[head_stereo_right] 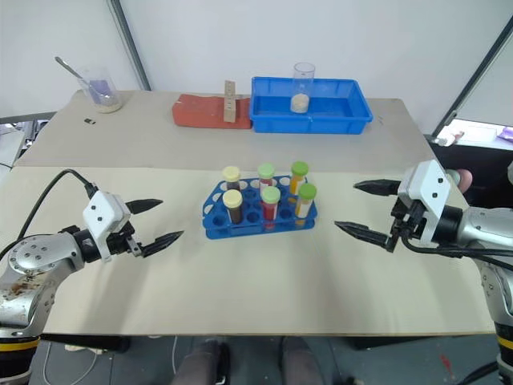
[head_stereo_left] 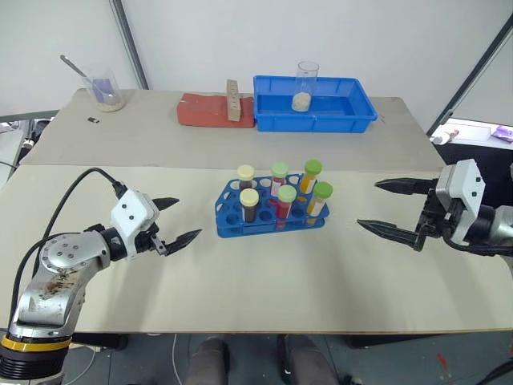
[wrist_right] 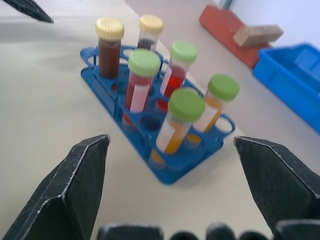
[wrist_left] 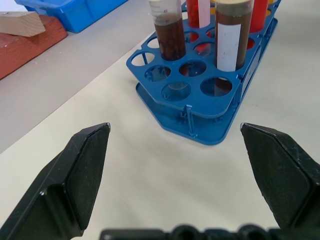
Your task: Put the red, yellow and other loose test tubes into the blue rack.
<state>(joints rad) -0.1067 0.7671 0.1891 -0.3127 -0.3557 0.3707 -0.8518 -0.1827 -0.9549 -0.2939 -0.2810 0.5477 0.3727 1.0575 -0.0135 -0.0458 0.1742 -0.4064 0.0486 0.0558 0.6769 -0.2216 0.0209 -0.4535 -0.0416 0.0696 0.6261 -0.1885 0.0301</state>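
Observation:
The blue rack (head_stereo_left: pixel 232 218) stands mid-table with several capped test tubes upright in it. Two yellow-capped tubes (head_stereo_left: pixel 249 204) hold brown fill, two green-capped ones (head_stereo_left: pixel 286 202) red fill, and two more green-capped ones (head_stereo_left: pixel 319 199) orange-yellow fill. My left gripper (head_stereo_left: pixel 187 217) hovers open to the left of the rack, pointing at it, with nothing between its fingers. On the other side my right gripper (head_stereo_left: pixel 368 204) is also open and empty, aimed at the rack. The rack (wrist_left: pixel 200 100) lies ahead in the left wrist view, and the tubes (wrist_right: pixel 177 117) in the right wrist view.
At the back of the table sit a blue tray (head_stereo_left: pixel 314 123) with a glass beaker (head_stereo_left: pixel 305 84) in it, a red block (head_stereo_left: pixel 204 111) carrying a wooden piece (head_stereo_left: pixel 233 100), and a beaker with a spoon (head_stereo_left: pixel 104 88) at far left.

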